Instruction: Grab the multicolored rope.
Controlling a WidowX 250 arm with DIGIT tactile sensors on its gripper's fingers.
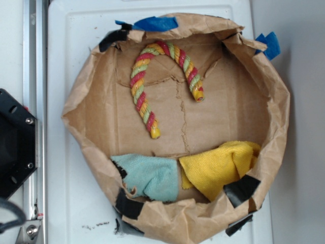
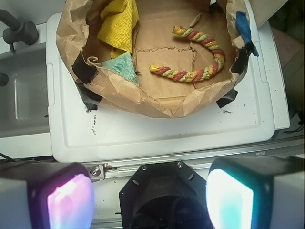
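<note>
Jaws wide apart, gripper [image 2: 150, 193] far from multicolored rope [image 2: 200, 71]

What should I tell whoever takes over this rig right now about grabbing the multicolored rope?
Gripper: open, empty, held high outside the paper tub, pads wide apart.
Multicolored rope: lies curved like a hook on the tub's cardboard floor, untouched, both yellow tips free.
Teal cloth and yellow cloth: against the opposite wall, apart from the rope.
Done: nothing yet.
Left: move over the tub, descend, close on the rope, lift.
</note>
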